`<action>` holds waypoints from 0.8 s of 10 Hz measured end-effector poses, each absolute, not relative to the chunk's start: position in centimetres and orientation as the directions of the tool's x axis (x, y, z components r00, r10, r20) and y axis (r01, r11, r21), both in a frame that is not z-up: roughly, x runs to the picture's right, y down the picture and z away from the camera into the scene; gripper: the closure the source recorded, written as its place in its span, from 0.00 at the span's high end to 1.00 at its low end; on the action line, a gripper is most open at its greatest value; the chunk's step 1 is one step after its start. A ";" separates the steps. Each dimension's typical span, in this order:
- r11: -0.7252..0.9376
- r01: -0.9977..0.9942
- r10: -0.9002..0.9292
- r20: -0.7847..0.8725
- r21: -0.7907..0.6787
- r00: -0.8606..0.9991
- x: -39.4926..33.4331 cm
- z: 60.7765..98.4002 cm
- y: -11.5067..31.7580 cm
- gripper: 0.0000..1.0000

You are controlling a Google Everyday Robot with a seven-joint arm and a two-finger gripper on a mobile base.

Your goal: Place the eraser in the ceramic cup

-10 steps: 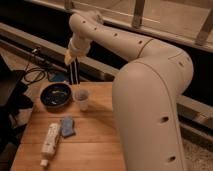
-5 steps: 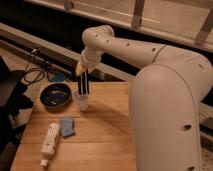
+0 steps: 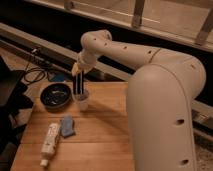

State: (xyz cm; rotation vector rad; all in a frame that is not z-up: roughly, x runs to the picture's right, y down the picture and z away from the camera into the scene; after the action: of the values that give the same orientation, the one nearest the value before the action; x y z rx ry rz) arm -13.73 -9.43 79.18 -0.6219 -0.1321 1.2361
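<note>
The gripper (image 3: 78,70), left of centre, is shut and empty. Its long black fingers point down. Their tips are above the small pale tapered ceramic cup (image 3: 82,101).

Gripper (image 3: 78,70) above ceramic cup (image 3: 81,102) too blurred; fingertips above cup.

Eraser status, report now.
Hand above ceramic cup, shut, not holding eraser. Fingertips above cup. Dark bowl beside cup, not blocking.

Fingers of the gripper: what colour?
Black with pale stripes, camera view: long fingers of the gripper.
</note>
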 end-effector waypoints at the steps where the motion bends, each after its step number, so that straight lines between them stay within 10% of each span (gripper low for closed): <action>1: 0.194 -0.835 0.909 -0.226 -0.514 0.351 -14.1 79.3 -9.5 0.00; 8: 0.189 -0.856 0.910 -0.242 -0.480 0.337 -12.9 81.2 -8.8 0.00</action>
State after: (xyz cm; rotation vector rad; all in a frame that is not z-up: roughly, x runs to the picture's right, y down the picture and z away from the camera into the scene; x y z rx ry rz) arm -12.94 -8.75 81.16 -0.5989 -0.1049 1.2444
